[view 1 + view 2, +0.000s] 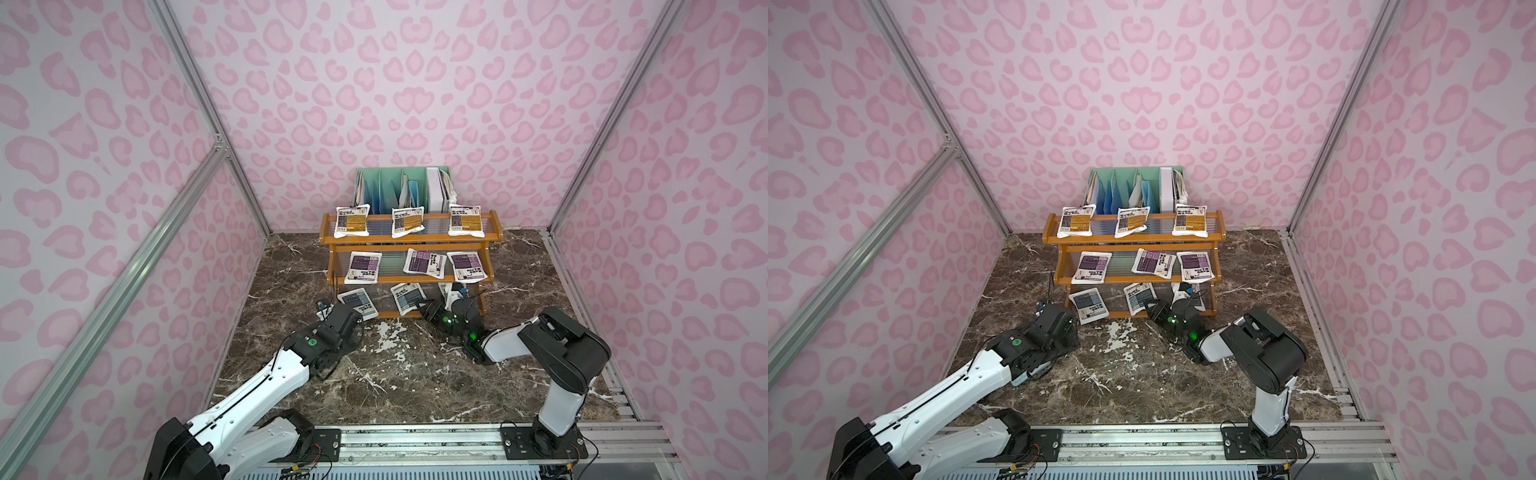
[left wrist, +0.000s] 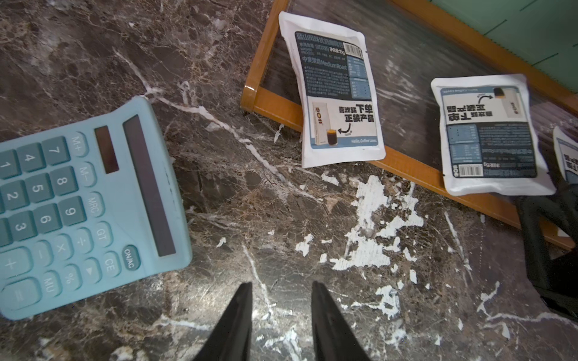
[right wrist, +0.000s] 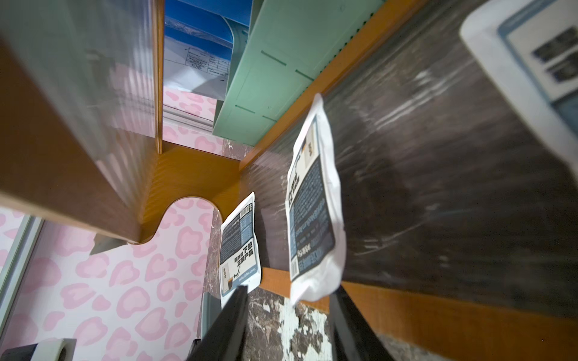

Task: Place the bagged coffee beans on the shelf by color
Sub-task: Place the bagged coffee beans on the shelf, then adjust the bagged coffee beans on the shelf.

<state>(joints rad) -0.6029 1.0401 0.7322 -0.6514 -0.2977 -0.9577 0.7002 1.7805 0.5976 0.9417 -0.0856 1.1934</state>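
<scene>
The shelf [image 1: 409,241] holds three orange bagged coffee beans pouches [image 1: 352,220] on its top tier and three purple ones [image 1: 365,267] on the middle tier. On the bottom tier a grey-blue pouch [image 2: 337,90] overhangs the front rail, a second [image 2: 488,134] lies beside it, and a third [image 3: 525,62] shows only in part. My right gripper [image 3: 291,287] is open at the bottom tier's front rail, with the second pouch's [image 3: 312,218] near corner between its fingertips but not clamped. My left gripper [image 2: 281,284] is open over bare marble, nothing between its fingers.
A light-blue calculator [image 2: 78,206] lies on the marble floor [image 1: 415,374] beside my left gripper. A mint-green file organizer [image 1: 399,187] with papers stands behind the shelf against the pink wall. Aluminium frame posts rise at the corners.
</scene>
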